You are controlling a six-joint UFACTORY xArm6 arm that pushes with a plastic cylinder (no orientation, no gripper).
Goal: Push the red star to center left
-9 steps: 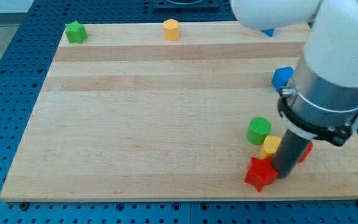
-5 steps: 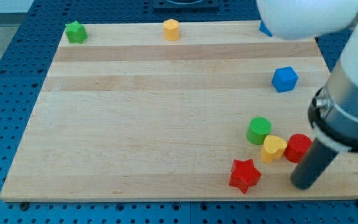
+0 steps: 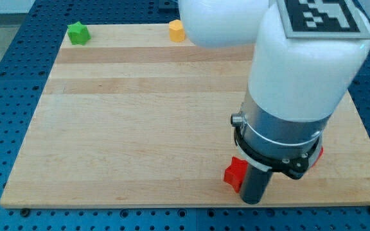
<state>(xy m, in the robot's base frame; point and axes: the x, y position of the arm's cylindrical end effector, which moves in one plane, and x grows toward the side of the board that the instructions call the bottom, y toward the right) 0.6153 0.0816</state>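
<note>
The red star (image 3: 234, 173) lies near the board's bottom edge, right of centre, partly hidden by my rod. My tip (image 3: 254, 200) rests on the board just to the star's right and slightly below it, touching or nearly touching it. The arm's white body covers the area above and to the right of the star.
A green block (image 3: 78, 33) sits at the board's top left corner. A yellow block (image 3: 175, 29) sits at the top edge, partly hidden by the arm. A sliver of a red block (image 3: 318, 153) shows at the arm's right. The other blocks seen earlier are hidden.
My tip swung out to the right of the blocks, then came back left to the star's right side. The red star has slid left along the bottom edge. The arm now hides the green, yellow and blue blocks.
</note>
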